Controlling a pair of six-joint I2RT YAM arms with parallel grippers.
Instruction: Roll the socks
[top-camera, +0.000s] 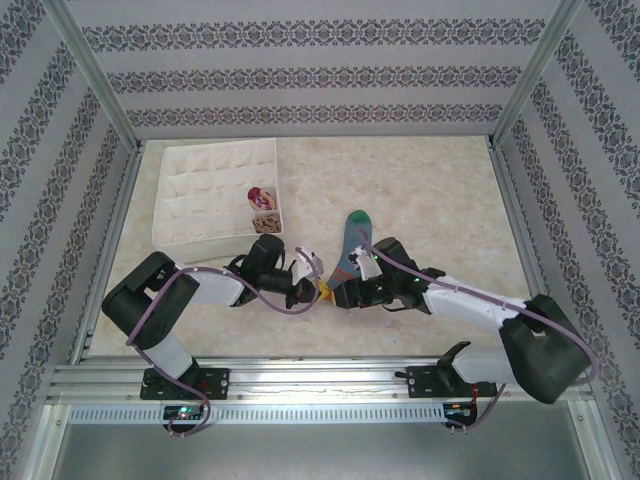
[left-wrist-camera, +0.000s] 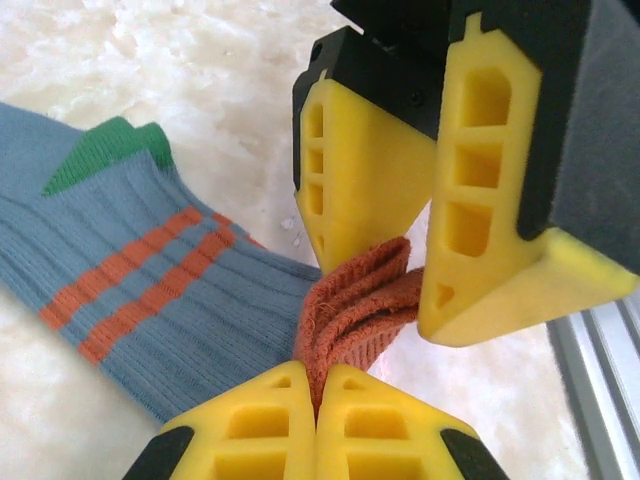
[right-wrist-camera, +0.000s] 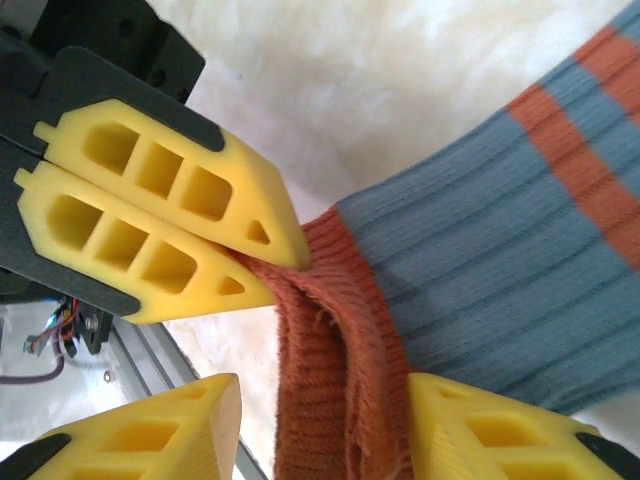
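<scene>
A: Where's the blue sock?
B: Flat on the table, green toe pointing away from the arms. Overhead, both grippers hide its orange cuff.
A: The left gripper?
B: Clenched on the cuff's edge.
A: And the right gripper?
B: Fingers apart, straddling the cuff, which is cut off below.

You have nothing to read here: no text, label, brand name, number or sign shows legibly on any surface in these three camera views.
</scene>
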